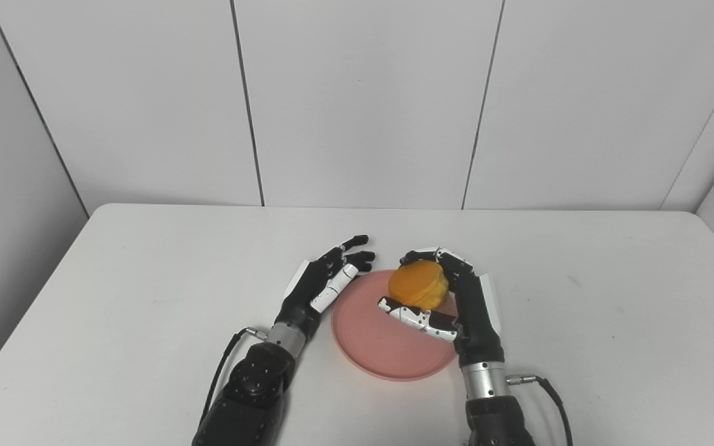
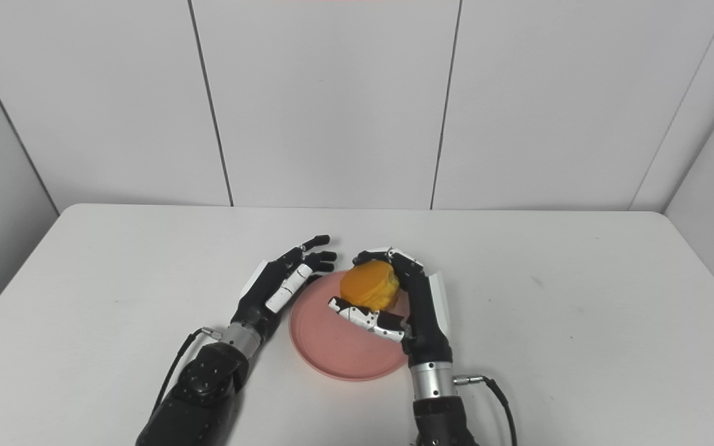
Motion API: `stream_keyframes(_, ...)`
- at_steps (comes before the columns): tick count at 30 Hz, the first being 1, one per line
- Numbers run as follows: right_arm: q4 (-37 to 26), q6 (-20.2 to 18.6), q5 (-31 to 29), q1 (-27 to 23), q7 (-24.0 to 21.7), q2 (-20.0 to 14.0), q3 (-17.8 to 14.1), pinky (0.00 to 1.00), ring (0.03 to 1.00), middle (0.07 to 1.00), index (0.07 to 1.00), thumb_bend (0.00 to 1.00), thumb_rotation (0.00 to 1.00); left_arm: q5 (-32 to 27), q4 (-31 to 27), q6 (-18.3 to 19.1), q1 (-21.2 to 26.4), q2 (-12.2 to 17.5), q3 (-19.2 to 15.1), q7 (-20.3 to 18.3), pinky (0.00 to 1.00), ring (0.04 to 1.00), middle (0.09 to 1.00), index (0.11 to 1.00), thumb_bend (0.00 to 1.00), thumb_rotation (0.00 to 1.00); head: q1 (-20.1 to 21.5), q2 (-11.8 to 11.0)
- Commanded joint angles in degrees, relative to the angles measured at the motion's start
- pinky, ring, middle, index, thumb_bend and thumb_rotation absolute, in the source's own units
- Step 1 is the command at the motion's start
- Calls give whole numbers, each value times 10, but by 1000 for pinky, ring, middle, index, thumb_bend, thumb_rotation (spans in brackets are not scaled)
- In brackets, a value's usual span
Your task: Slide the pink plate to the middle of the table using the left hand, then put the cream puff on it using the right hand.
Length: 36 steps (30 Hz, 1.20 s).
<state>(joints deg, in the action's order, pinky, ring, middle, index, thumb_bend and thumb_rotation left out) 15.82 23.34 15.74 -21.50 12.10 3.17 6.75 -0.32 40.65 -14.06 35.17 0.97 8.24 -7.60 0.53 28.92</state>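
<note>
A broad white table with a smooth matte top [image 1: 146,279] filled the lower half of both head views, backed by plain white wall panels [image 1: 363,99] split by thin dark seams. Near the middle of the table, toward the front edge, lay the round, shallow pink plate [image 1: 382,347], flat on the surface. The robot's black left hand [image 1: 326,279] rested just beside the plate's left rim, its fingers spread apart and stretched forward, holding nothing; the white-marked thumb sat at or over the plate's rim, though whether it actually touched could not be told. The black right hand [image 1: 450,297] reached in over the right side of the plate, its fingers [image 1: 422,255] curled over the far side and top of the round, golden-orange cream puff [image 1: 419,285], while its white-and-black thumb [image 1: 416,317] lay across the near side beneath it, so the hand was closed around the pastry. The cream puff sat over the far half of the plate; whether it rested on the plate or hung just above it could not be made out from either view.
</note>
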Motion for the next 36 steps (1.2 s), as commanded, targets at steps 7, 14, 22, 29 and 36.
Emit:
stream_keyframes(7,-33,-16,106,-24,-18,-52,47,891,910,907,814,940,303,45,10,41,-27,-16,37,-8,756,819,822,809,716,830,-2,1)
stream_keyframes(14,-46,-72,200,-18,2,-57,61,1000,1000,1000,998,1000,498,53,-3,45,-34,-12,41,-4,753,804,820,823,756,904,0,3)
stream_keyframes(22,-52,-80,209,-19,9,-55,59,1000,1000,1000,1000,1000,491,57,-4,36,-35,-11,46,-2,779,831,838,827,738,894,3,1)
stream_keyframes(29,-55,-82,216,-19,11,-56,61,1000,1000,1000,1000,1000,499,55,11,28,-30,-12,45,-4,784,841,851,832,782,909,3,0)
stream_keyframes(36,-57,-78,220,-18,15,-56,60,1000,1000,1000,1000,1000,510,57,6,32,-31,-10,45,-2,760,825,837,821,777,908,6,0)
